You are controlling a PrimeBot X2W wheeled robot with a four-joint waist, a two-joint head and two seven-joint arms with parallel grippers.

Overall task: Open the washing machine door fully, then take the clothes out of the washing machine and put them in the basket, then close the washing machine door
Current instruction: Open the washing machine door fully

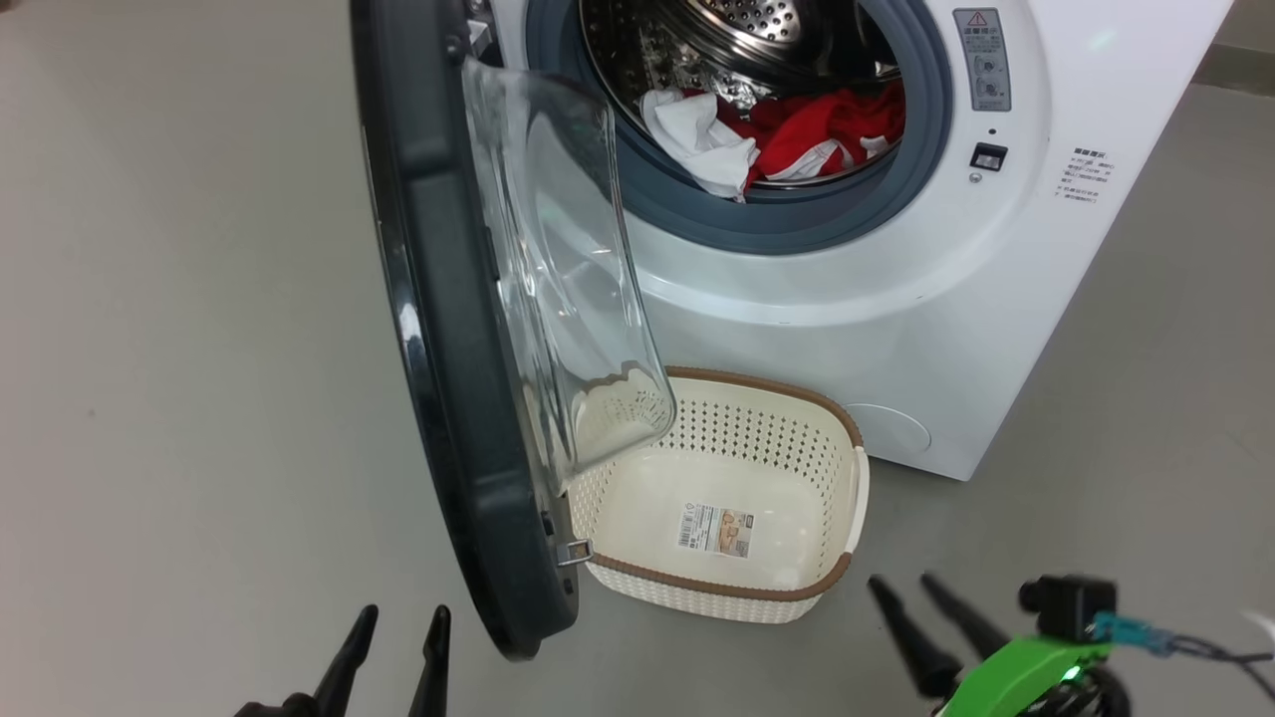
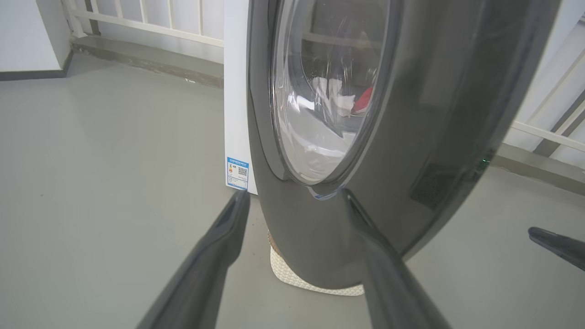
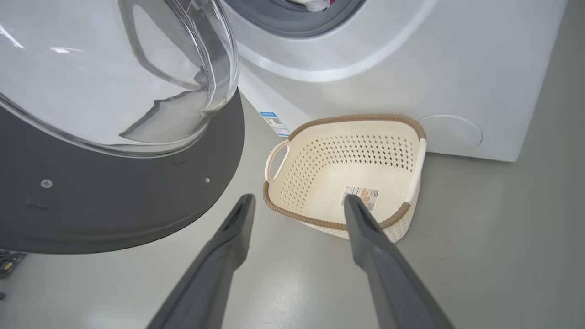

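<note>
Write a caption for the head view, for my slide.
Washing machine door open, clothes in the drum, basket empty, left end effector and right end effector open.

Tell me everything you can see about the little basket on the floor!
The basket is cream plastic, a rounded rectangle with small holes all over its walls, a brown woven-look rim and white side handles. A paper label is stuck on its bottom. It is empty and stands upright on the grey floor, just in front of the washing machine, partly under the open door.
</note>
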